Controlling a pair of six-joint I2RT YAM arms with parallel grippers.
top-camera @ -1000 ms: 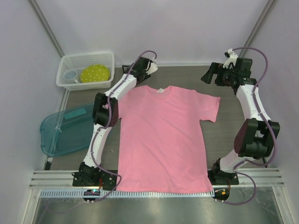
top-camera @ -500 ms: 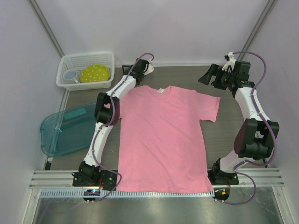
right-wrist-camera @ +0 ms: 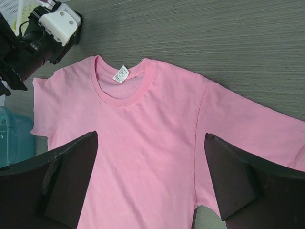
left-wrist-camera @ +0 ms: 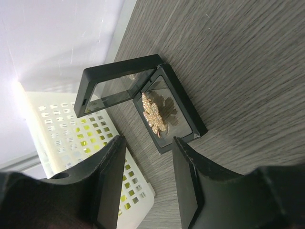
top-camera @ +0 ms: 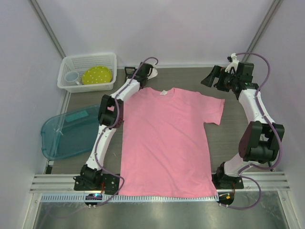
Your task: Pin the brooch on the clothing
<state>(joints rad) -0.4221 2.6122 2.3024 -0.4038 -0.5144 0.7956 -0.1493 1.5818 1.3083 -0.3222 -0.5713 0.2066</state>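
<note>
The pink T-shirt (top-camera: 167, 138) lies flat on the table with its collar at the far side, and it also shows in the right wrist view (right-wrist-camera: 152, 157) with its white label (right-wrist-camera: 120, 74). The cream-gold brooch (left-wrist-camera: 153, 114) lies in an open black box (left-wrist-camera: 183, 114) at the far left, near the basket. The box also shows in the top view (top-camera: 129, 71). My left gripper (left-wrist-camera: 148, 143) is open and empty, just short of the box, jaws either side of its near corner. My right gripper (right-wrist-camera: 151, 138) is open and empty, raised beyond the shirt's right sleeve (top-camera: 209, 78).
A white basket (top-camera: 88, 61) at the far left holds a yellow-green dotted plate (top-camera: 96, 75) and a cup (top-camera: 71, 77). Its wall lies close beside my left fingers (left-wrist-camera: 62, 129). A teal plastic tray (top-camera: 62, 136) sits at the left edge.
My left gripper has moved lower and slightly left, and the black box now shows in the top view. My right gripper has shifted slightly left.
</note>
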